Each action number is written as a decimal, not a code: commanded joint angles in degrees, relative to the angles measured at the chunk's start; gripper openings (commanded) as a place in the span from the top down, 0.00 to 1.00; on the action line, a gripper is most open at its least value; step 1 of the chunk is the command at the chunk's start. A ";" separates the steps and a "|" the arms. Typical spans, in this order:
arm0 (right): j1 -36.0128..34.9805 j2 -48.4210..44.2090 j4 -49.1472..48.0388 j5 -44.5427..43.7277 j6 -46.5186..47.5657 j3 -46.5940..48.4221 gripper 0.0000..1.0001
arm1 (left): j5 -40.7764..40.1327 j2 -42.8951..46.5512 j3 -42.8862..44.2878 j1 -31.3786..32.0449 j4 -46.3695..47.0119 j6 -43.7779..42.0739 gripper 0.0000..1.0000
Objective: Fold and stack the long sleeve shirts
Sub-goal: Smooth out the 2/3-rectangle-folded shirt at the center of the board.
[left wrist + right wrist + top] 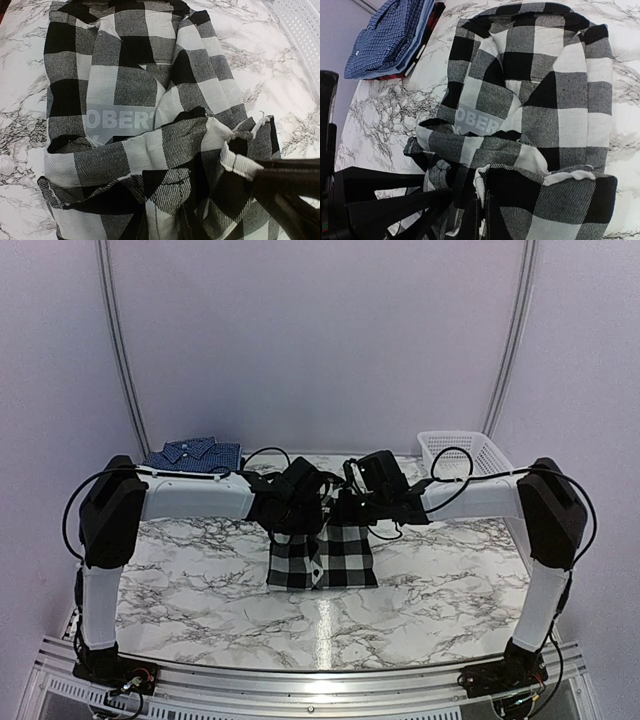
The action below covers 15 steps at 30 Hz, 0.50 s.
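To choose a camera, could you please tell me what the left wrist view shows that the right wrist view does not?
Only the left wrist: the white plastic mesh basket, at its upper right. Only the right wrist: the stack of dark blue fine-checked shirts, at its upper left. Both: the black-and-white checked cloth shirt with pale lettering, crumpled on the white marble table.

A: Where's the top camera?
B: High behind the arms (190, 498), looking down over the table (200, 585), far off.
A: And the wrists?
B: Both close over the checked shirt (150, 125), facing the far edge. All three views share it; left catches the basket (300, 30), right the blue shirts (390, 40).
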<state>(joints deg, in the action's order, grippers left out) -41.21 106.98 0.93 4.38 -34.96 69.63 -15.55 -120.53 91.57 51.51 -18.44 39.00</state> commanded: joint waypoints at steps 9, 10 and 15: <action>2.25 8.70 -1.92 7.36 -0.81 9.97 1.00 | 4.15 5.32 -5.57 0.15 7.61 -2.09 0.78; 2.21 9.37 -1.71 7.51 -0.83 10.69 1.00 | 4.25 5.31 -5.84 0.17 7.89 -2.09 0.78; 2.26 10.84 -1.25 7.85 -0.73 12.53 0.93 | 4.46 5.66 -6.65 0.10 8.88 -2.16 0.78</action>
<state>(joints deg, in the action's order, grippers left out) -39.38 117.05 0.19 11.51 -35.53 78.96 -11.97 -117.19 85.86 51.51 -11.81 37.87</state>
